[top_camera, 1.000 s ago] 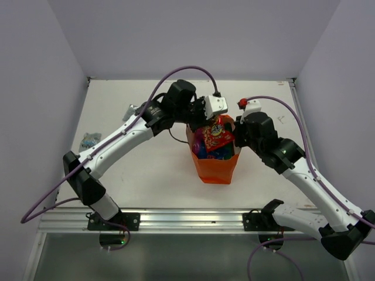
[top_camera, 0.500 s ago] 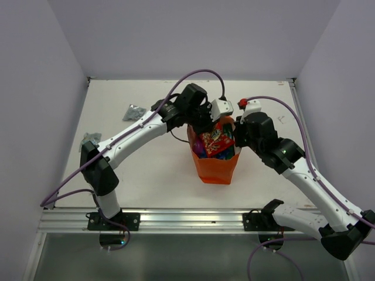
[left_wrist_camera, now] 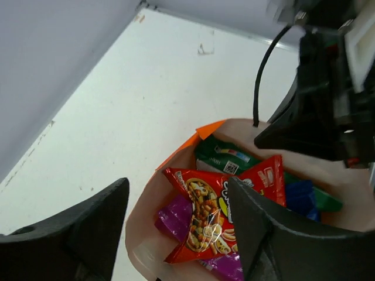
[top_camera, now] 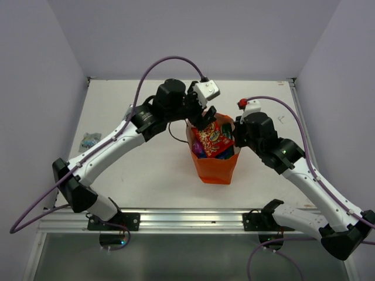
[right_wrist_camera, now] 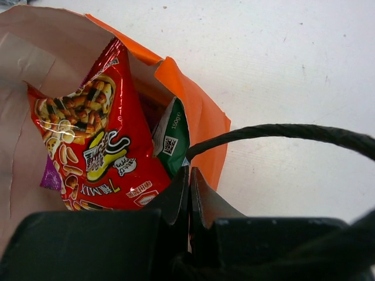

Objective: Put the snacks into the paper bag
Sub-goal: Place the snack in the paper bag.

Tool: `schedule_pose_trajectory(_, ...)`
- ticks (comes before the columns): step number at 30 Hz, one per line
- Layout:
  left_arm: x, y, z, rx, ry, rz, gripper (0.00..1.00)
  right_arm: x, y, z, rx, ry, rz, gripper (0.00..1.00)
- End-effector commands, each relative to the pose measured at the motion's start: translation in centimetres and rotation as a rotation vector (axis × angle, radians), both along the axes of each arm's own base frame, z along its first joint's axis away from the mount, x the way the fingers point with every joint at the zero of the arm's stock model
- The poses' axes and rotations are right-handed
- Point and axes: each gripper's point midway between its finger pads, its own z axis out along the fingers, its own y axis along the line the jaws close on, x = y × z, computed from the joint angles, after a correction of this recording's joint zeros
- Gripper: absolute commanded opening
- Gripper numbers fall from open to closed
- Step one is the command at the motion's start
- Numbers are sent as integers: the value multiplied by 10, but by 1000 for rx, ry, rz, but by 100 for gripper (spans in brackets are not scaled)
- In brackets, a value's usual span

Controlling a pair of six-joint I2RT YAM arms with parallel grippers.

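Observation:
The orange paper bag (top_camera: 215,168) stands upright mid-table with its mouth open. A red packet (left_wrist_camera: 212,218) lies on top inside it, over a magenta one (left_wrist_camera: 174,220), a green one (left_wrist_camera: 227,154) and a dark blue one (left_wrist_camera: 301,196). My left gripper (top_camera: 206,120) hangs open just above the bag's back rim, its fingers (left_wrist_camera: 88,228) apart from the red packet (top_camera: 214,136). My right gripper (right_wrist_camera: 188,171) is shut on the bag's orange rim (right_wrist_camera: 199,111) at the foot of a black cord handle (right_wrist_camera: 281,132). Another small packet (top_camera: 89,140) lies on the table far left.
White walls close in the table on the left, back and right. The left arm's purple cable (top_camera: 167,61) arches over the back of the table. An aluminium rail (top_camera: 187,218) runs along the near edge by both arm bases.
My left gripper has opened and let go of the red packet, which now rests in the bag. The left arm has risen and swung back; it now covers a grey packet at back left.

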Motion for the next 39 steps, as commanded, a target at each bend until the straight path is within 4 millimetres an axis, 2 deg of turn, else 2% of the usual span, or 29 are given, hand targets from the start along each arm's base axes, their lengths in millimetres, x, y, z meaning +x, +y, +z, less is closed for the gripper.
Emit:
schedule_pose_trajectory(1,-12,3,44,-178,16,38,69,3,7,27,57,-77,23,0)
schedule_pose_trajectory(3,-17,0,29,-156,44,15,60,5,8,26,59,-74,22,0)
schedule_pose_trajectory(4,-18,-2,23,-152,52,6,51,5,8,26,62,-75,22,0)
schedule_pose_trajectory(5,-18,-4,9,-147,97,21,48,5,8,26,61,-75,21,0)
schedule_pose_trajectory(6,-17,-6,3,-154,119,33,46,5,9,26,62,-73,23,0)
schedule_pose_trajectory(9,-9,-15,-26,-137,170,53,47,5,10,27,69,-76,24,0)
schedule_pose_trajectory(10,-4,-17,-42,-111,190,67,49,5,9,28,72,-79,22,0)
schedule_pose_trajectory(16,9,-23,-92,-16,238,98,48,5,12,24,82,-74,29,0)
schedule_pose_trajectory(22,7,-44,-113,-10,271,47,52,7,14,21,80,-80,35,0)
schedule_pose_trajectory(26,5,-57,-103,-39,274,-2,55,7,16,20,77,-66,42,0)
schedule_pose_trajectory(30,2,-65,-98,-45,283,-37,57,6,10,26,88,-100,26,0)
schedule_pose_trajectory(32,3,-61,-83,-56,264,-16,57,4,11,27,88,-98,34,0)
schedule_pose_trajectory(33,3,-55,-62,-91,227,3,60,3,11,27,88,-98,37,0)
schedule_pose_trajectory(35,3,-48,-40,-125,189,25,65,3,10,26,86,-95,36,0)
schedule_pose_trajectory(36,1,-40,-18,-154,156,47,70,3,10,27,86,-98,37,0)
schedule_pose_trajectory(38,-1,-33,0,-177,133,69,74,2,11,28,87,-97,41,0)
schedule_pose_trajectory(39,-2,-27,2,-172,145,96,78,3,10,28,87,-100,37,0)
